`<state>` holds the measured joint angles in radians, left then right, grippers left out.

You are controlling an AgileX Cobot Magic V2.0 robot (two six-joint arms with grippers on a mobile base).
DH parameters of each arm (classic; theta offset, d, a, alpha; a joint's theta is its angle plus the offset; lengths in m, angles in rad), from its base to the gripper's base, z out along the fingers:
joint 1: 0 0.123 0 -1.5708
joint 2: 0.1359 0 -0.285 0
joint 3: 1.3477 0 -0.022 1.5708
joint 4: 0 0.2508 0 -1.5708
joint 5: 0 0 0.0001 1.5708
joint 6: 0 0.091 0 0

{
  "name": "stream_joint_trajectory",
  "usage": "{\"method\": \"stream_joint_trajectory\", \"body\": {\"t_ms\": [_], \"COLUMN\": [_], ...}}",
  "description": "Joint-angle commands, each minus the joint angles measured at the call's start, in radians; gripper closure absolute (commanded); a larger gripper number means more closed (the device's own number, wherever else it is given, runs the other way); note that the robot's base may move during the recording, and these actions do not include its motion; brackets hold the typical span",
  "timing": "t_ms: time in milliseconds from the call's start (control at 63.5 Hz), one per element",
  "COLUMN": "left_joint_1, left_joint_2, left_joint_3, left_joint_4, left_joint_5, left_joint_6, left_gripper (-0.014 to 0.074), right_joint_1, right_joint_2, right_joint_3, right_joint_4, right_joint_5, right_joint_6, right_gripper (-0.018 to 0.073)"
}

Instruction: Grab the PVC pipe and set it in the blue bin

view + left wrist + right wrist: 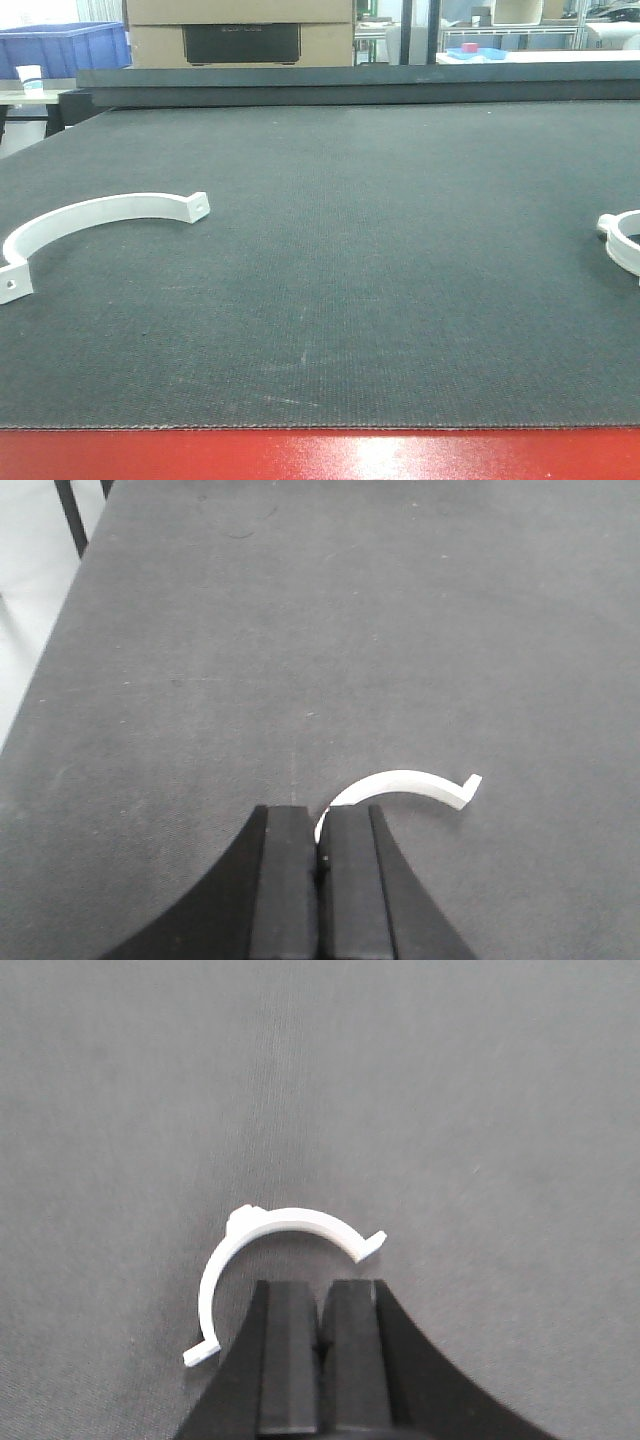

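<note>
The left gripper (319, 812) and right gripper (320, 1285) are matte black: two flat, blocky fingers (290, 880) each, widening behind them into curved shoulders

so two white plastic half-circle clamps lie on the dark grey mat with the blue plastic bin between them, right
No, the blue plastic bin isn't between them: the front view shows it beyond the dark grey mat, back left. The left white clamp and right white clamp do lie on it.
</note>
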<state>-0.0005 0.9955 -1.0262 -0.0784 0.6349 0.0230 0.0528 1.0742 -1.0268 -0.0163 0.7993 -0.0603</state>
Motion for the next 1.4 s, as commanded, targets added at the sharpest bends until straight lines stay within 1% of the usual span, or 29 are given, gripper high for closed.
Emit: {"method": "stream_joint_trajectory", "body": {"t_ms": [0, 158, 331, 425, 662, 772, 882, 1008, 1181, 1386], "left_joint_1": [-0.007, -0.007, -0.007, -0.007, -0.007, -0.007, -0.007, -0.007, -0.007, -0.007], "left_joint_2": [0.008, 0.038, 0.129, 0.192, 0.360, 0.422, 0.468, 0.499, 0.513, 0.515], "left_joint_3": [-0.009, -0.009, -0.013, -0.038, -0.167, -0.202, -0.206, -0.206, -0.205, -0.205], "left_joint_4": [-0.018, -0.018, -0.018, -0.021, -0.025, -0.025, -0.023, -0.023, -0.025, -0.025], "left_joint_5": [-0.031, -0.029, 0.035, 0.089, 0.267, 0.264, 0.242, 0.249, 0.245, 0.245], "left_joint_6": [-0.001, -0.001, -0.007, -0.031, -0.031, -0.031, -0.031, -0.031, -0.031, -0.031], "left_gripper": [0.0687, 0.0687, 0.0691, 0.0691, 0.0691, 0.0691, 0.0691, 0.0691, 0.0691, 0.0691], "right_joint_1": [-0.001, -0.001, -0.001, -0.001, -0.001, -0.001, -0.001, -0.001, 0.006, 0.073], "right_joint_2": [0.035, 0.071, 0.072, 0.084, 0.155, 0.201, 0.257, 0.331, 0.417, 0.512], "right_joint_3": [-0.008, -0.008, -0.008, -0.008, -0.008, -0.008, -0.008, -0.010, -0.055, -0.173], "right_joint_4": [-0.007, 0.054, 0.130, 0.137, 0.153, 0.185, 0.185, 0.185, 0.182, 0.072], "right_joint_5": [-0.044, -0.085, -0.098, -0.081, -0.082, -0.078, -0.046, -0.003, 0.065, 0.152], "right_joint_6": [-0.002, -0.002, -0.002, -0.002, -0.002, -0.002, -0.002, 0.001, 0.071, 0.165], "right_gripper": [0.0728, 0.0728, 0.0728, 0.0728, 0.0728, 0.0728, 0.0728, 0.0709, 0.0709, 0.0709]}}
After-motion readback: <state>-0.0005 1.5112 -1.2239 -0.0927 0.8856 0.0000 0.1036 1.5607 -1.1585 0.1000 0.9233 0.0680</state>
